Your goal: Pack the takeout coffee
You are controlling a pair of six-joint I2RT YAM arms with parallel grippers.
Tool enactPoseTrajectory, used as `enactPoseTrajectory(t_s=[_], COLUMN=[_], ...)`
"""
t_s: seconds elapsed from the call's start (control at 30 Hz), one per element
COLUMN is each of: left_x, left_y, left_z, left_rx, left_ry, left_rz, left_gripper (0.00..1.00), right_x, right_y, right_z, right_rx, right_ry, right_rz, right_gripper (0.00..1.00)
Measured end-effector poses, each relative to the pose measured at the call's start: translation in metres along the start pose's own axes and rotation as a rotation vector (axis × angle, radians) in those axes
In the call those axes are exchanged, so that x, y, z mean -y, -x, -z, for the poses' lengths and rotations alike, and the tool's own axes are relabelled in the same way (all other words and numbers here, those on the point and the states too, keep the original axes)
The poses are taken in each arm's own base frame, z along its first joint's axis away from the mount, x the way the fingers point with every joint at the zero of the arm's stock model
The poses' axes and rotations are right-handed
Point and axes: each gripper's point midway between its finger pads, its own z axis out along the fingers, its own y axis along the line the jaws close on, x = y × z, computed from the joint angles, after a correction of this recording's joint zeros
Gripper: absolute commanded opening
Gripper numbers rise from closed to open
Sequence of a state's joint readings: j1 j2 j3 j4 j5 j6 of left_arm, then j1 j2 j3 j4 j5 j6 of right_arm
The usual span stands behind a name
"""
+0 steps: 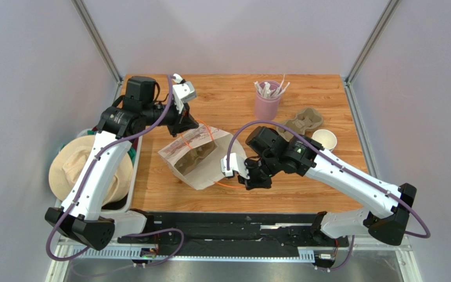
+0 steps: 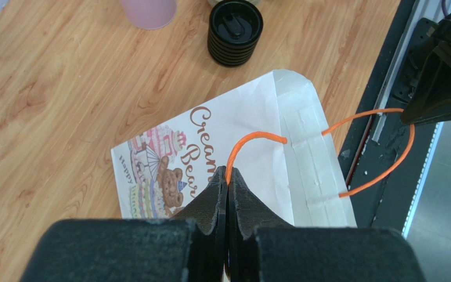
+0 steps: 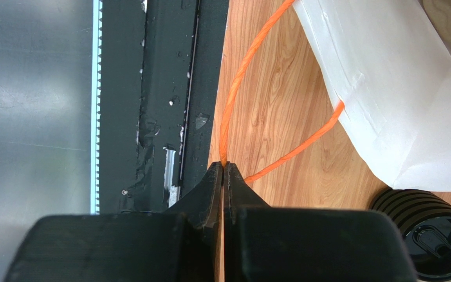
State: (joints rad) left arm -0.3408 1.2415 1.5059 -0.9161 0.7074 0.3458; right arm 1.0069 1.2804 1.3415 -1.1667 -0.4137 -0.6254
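- Left gripper is pinched tight on one orange handle of the paper bag. The right gripper is clamped on the other handle, so I have the mouth pulled apart.
- The paper cup stands unlidded to the right of the bag, beside the cardboard carrier and well apart from both grippers.
- I judge it light, thin-walled and easily crushed, so I'd grip it gently mid-wall and keep it upright.

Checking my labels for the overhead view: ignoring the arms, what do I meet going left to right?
Tan brimmed hat, white paper bag with orange handles, pink cup of white sticks, brown pulp cup carrier, small open paper cup.
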Motion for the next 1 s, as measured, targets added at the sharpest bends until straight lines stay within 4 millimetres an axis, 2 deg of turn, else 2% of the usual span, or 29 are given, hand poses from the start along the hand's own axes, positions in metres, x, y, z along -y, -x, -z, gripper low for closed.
enactPoseTrajectory(t_s=[0.3,0.63,0.83,1.0], left_x=[0.01,0.012,0.007,0.001], left_y=[-0.005,-0.017,-0.025,-0.03], left_z=[0.0,-0.001,-0.001,0.0], left_rx=[-0.014,-0.059,-0.099,-0.124], left_ry=[-0.049,-0.053,-0.023,0.01], left_rz=[-0.014,-0.045,-0.068,-0.079], left_gripper=[0.0,0.0,0.0,0.0], right_x=[-0.006,-0.042,-0.052,-0.06], right_y=[0.003,0.005,0.026,0.037], right_z=[0.004,-0.021,-0.023,-0.039], right_rx=[-0.004,-0.046,-0.022,-0.047], right_ry=[0.015,0.153,0.181,0.215], right_rz=[0.02,0.086,0.137,0.15], right_gripper=[0.0,0.0,0.0,0.0])
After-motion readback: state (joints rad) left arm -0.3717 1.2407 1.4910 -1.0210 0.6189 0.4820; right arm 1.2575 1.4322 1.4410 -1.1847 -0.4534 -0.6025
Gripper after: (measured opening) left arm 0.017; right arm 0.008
